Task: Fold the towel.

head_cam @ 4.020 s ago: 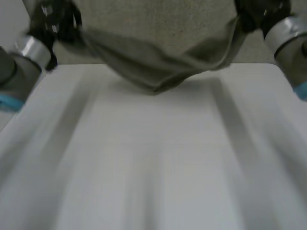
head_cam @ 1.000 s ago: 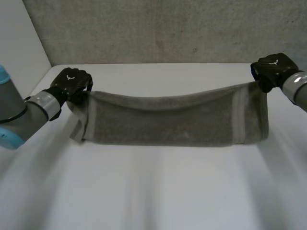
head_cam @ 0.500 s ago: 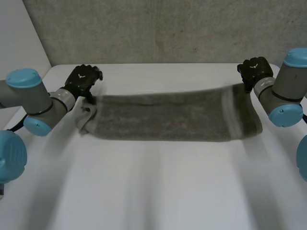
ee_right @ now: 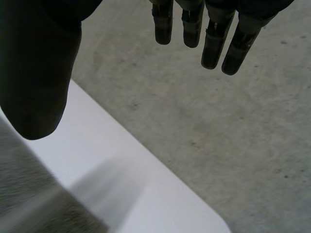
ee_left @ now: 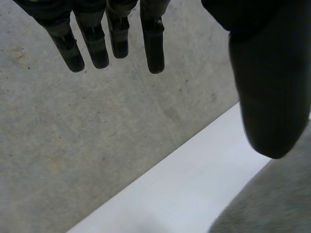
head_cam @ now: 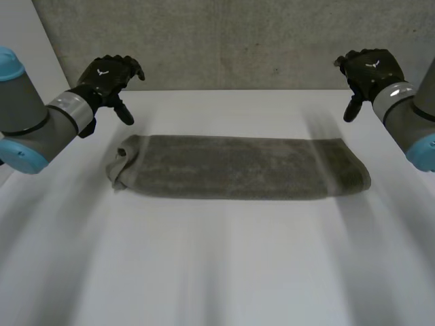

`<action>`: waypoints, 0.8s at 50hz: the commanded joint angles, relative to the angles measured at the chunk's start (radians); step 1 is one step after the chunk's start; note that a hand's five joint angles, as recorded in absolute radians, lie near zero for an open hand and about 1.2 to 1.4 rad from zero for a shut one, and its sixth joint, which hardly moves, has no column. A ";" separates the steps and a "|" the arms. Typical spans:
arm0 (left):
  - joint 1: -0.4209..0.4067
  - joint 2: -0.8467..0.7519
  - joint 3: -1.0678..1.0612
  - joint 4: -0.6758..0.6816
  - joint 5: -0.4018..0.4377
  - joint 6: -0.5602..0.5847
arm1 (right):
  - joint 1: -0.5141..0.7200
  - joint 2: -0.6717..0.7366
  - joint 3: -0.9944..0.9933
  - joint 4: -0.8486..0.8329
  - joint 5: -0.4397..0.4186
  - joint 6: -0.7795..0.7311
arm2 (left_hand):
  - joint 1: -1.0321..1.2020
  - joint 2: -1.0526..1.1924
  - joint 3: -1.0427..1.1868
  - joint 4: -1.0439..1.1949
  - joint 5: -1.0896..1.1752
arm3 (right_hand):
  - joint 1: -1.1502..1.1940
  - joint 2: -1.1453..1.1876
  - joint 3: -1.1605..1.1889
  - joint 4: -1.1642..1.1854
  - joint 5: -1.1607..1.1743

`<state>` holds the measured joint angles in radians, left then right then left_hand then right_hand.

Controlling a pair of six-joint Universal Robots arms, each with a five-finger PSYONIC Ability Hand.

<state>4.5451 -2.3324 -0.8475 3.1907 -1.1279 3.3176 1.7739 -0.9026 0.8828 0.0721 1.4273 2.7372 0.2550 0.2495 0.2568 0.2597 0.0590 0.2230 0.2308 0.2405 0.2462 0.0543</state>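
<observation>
Left hand, upper left, and right hand, upper right, spread wide, holding nothing. The folded towel lies between them on the surface.

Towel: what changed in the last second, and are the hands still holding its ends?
Both hands let go. The left hand and right hand released the towel at its end corners and rose away from it, fingers now open. The held-up edge dropped, so the towel lies as a folded strip on the table. Its place across the table and its rumpled left end stayed much the same.
</observation>
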 commanded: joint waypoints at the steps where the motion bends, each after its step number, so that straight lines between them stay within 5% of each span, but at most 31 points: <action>1: 0.003 0.088 -0.185 0.008 0.049 -0.066 | -0.013 -0.114 0.292 -0.021 -0.093 -0.051 | -0.059 -0.054 -0.061 -0.064 -0.038 | -0.048 -0.056 -0.066 -0.072 -0.054; 10: 0.008 0.110 -0.357 0.035 0.062 -0.055 | -0.109 -0.067 0.456 -0.086 -0.168 -0.151 | -0.047 -0.042 -0.049 -0.052 -0.026 | -0.048 -0.056 -0.066 -0.072 -0.054; 18: 0.009 0.096 -0.456 0.120 0.024 0.117 | -0.126 0.036 0.432 -0.141 -0.186 -0.156 | -0.039 -0.033 -0.040 -0.043 -0.017 | 0.064 0.056 0.047 0.041 0.058; 24: 0.009 0.093 -0.463 0.118 -0.016 0.140 | -0.126 0.082 0.404 -0.143 -0.176 -0.192 | -0.039 -0.033 -0.040 -0.043 -0.017 | 0.153 0.145 0.135 0.129 0.147; 30: 0.009 0.094 -0.464 0.117 -0.026 0.138 | -0.145 0.110 0.384 -0.144 -0.166 -0.249 | -0.041 -0.036 -0.043 -0.046 -0.020 | 0.540 0.532 0.523 0.517 0.534; 32: 0.009 0.097 -0.464 0.117 -0.027 0.137 | -0.169 0.110 0.381 -0.143 -0.163 -0.270 | -0.041 -0.036 -0.043 -0.046 -0.020 | 0.996 0.988 0.978 0.972 0.990; 34: 0.009 0.099 -0.466 0.115 -0.027 0.137 | -0.191 0.105 0.380 -0.141 -0.157 -0.283 | -0.041 -0.036 -0.043 -0.046 -0.020 | 1.172 1.164 1.154 1.148 1.166; 40: 0.023 0.111 -0.478 0.114 -0.027 0.137 | -0.273 0.032 0.387 -0.130 -0.149 -0.307 | -0.041 -0.036 -0.043 -0.046 -0.020 | 1.173 1.165 1.156 1.150 1.167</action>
<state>4.5573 -2.2313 -1.3142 3.3058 -1.1569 3.4559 1.5712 -0.8078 1.2629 -0.0659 1.2740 2.4495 0.2550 0.2487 0.2568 0.2597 0.0590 1.3050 1.2979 1.3051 1.3341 1.1488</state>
